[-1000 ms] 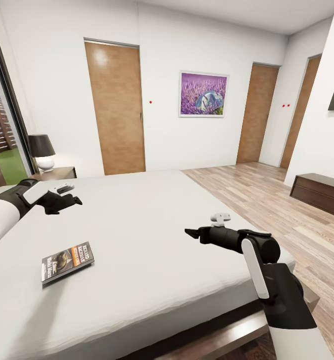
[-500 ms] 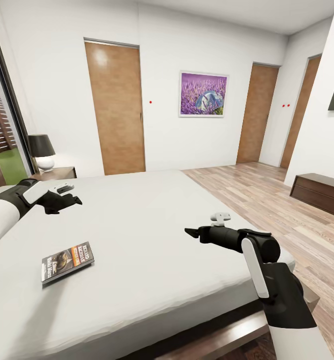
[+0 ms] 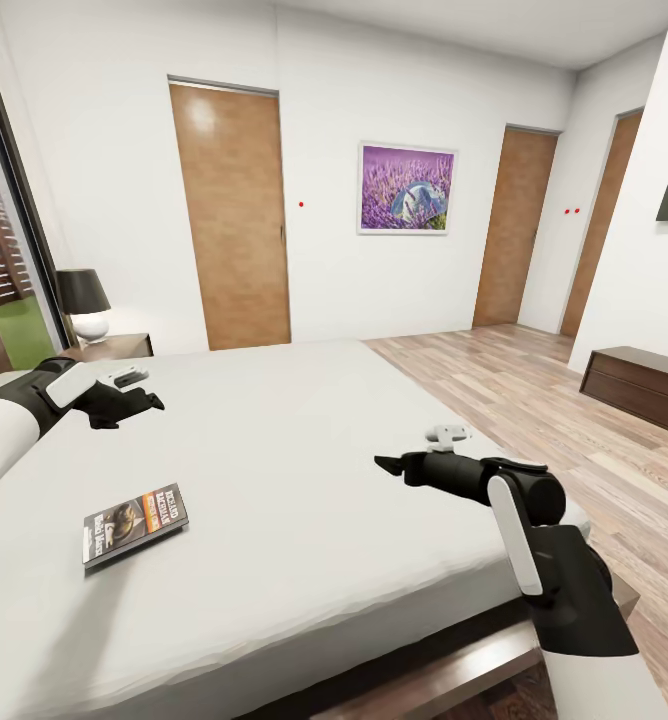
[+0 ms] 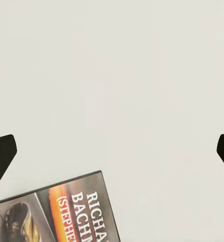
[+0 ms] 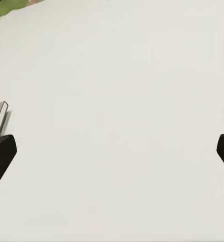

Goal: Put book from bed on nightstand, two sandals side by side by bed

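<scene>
step: go for the book | book (image 3: pixel 135 523) lies flat on bed (image 3: pixel 304 470), just below the left gripper (image 3: pixel 149 401), jaws spread | right gripper (image 3: pixel 382 464) spread, empty | next: lower left jaws around book, then nightstand (image 3: pixel 114 347)

Your head camera looks down across the bed (image 3: pixel 304 450); both wrist cameras face its mattress closely, sharing the book (image 4: pixel 56 217).
</scene>
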### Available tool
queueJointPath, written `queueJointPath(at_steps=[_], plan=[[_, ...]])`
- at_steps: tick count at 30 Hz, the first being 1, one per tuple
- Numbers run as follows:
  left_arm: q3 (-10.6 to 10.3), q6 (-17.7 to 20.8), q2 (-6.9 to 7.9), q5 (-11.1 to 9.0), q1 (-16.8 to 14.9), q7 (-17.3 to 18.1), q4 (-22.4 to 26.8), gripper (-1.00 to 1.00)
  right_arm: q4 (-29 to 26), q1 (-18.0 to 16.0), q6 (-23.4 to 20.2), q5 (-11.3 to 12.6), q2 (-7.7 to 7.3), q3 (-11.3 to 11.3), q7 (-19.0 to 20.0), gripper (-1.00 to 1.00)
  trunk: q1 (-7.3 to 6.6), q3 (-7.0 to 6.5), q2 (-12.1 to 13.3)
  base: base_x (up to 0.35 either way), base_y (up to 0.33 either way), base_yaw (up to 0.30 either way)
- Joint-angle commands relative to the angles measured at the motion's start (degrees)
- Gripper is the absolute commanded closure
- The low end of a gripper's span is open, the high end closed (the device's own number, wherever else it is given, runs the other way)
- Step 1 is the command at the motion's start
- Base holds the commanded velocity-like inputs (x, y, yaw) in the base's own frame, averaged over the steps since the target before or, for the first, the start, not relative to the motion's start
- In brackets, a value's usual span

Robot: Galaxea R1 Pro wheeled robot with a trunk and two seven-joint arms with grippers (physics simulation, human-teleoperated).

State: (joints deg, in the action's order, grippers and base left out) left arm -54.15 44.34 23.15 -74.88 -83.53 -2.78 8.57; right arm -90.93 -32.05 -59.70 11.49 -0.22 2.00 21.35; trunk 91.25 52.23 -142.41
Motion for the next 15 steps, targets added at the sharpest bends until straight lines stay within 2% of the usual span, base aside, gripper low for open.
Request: queueJointPath(at_steps=[1,5,8,9,15], plan=[[-0.33,0.18,0.05,-0.52,-0.04,-0.27,0.13,-1.0,-0.04,-0.09,-0.24,0.07,-0.47,-0.23,0.06,-1.0,-0.01,0.06,-0.03,0.0,0.0,0.0],[-0.34,0.2,0.05,-0.53,-0.02,-0.25,0.13,-1.0,-0.04,-1.34,-0.26,0.04,-2.85,-1.25,0.07,-1.0,-0.01,0.06,-0.03,0.0,0.0,0.0],[-0.34,0.21,0.05,-0.53,-0.04,-0.23,0.13,-1.0,-0.04,-2.54,-0.3,0.01,-5.33,-2.65,0.08,-1.0,-0.01,0.06,-0.03,0.0,0.0,0.0],[-0.34,0.21,0.05,-0.53,-0.04,-0.23,0.13,-1.0,-0.04,-2.54,-0.3,0.01,-5.33,-2.65,0.08,-1.0,-0.01,0.06,-0.03,0.0,0.0,0.0],[-0.35,0.21,0.05,-0.53,-0.02,-0.26,0.13,-1.0,-0.04,-4.0,-0.3,-0.07,-10.83,-6.99,0.09,-1.0,-0.01,0.06,-0.03,0.0,0.0,0.0]])
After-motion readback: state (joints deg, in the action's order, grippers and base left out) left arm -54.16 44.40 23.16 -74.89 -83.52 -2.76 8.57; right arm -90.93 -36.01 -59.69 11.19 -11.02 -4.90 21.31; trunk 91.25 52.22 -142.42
